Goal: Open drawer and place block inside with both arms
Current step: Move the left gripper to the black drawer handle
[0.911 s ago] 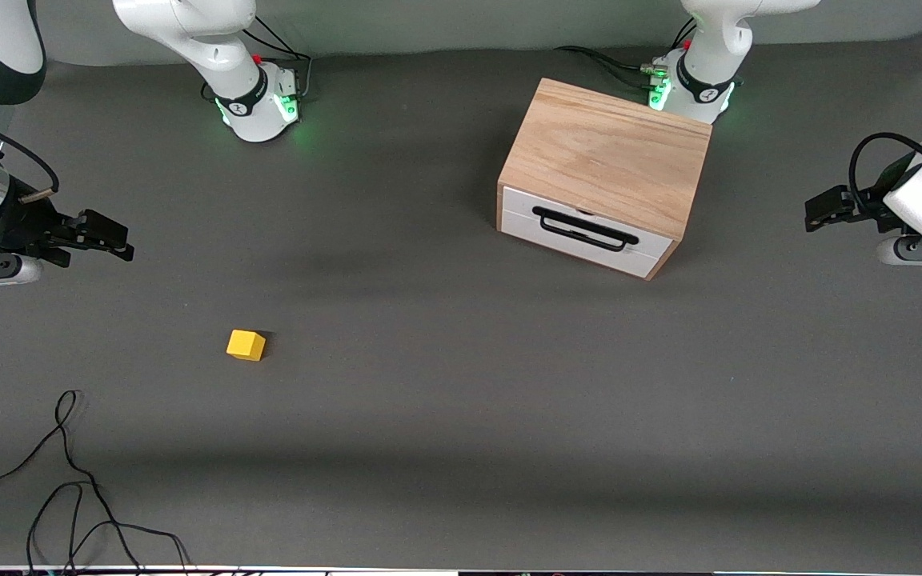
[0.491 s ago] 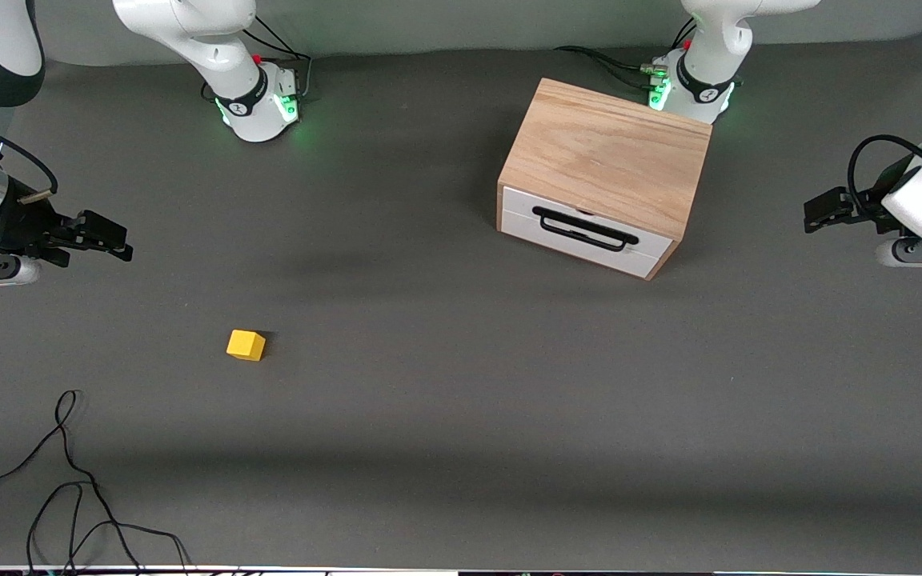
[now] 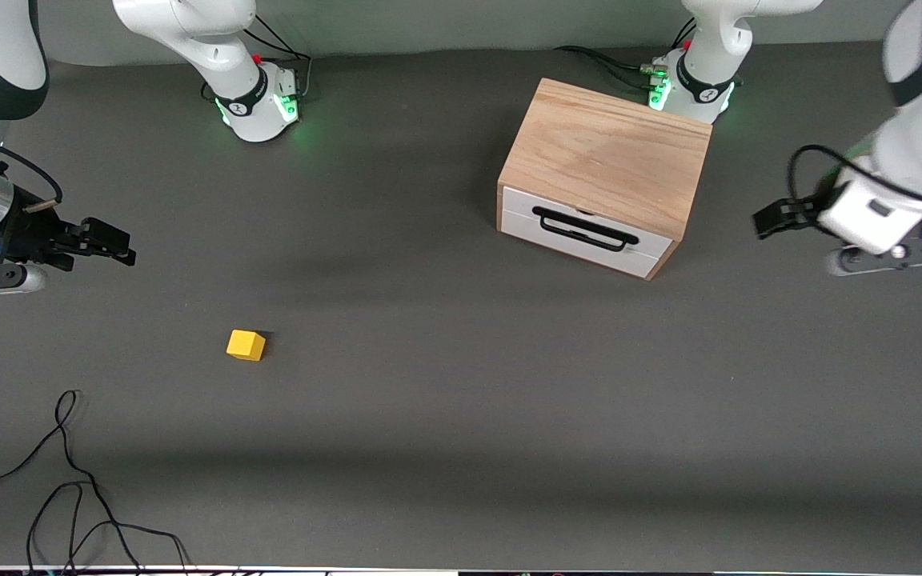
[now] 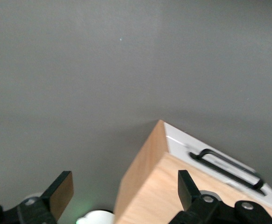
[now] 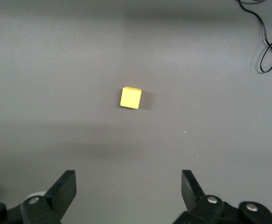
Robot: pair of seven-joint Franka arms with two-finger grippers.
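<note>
Left end effector spread wide, having shifted over desk toward cabinet, now beside it. Right end effector spread wide, hovering nearly unmoved at right arm's end. Drawer staying shut. Block resting unmoved, nearer front camera than right end effector.

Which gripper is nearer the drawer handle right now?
Left. The left gripper hangs open beside the cabinet, still well away from the drawer handle; the right gripper is open at the table's right-arm end.
</note>
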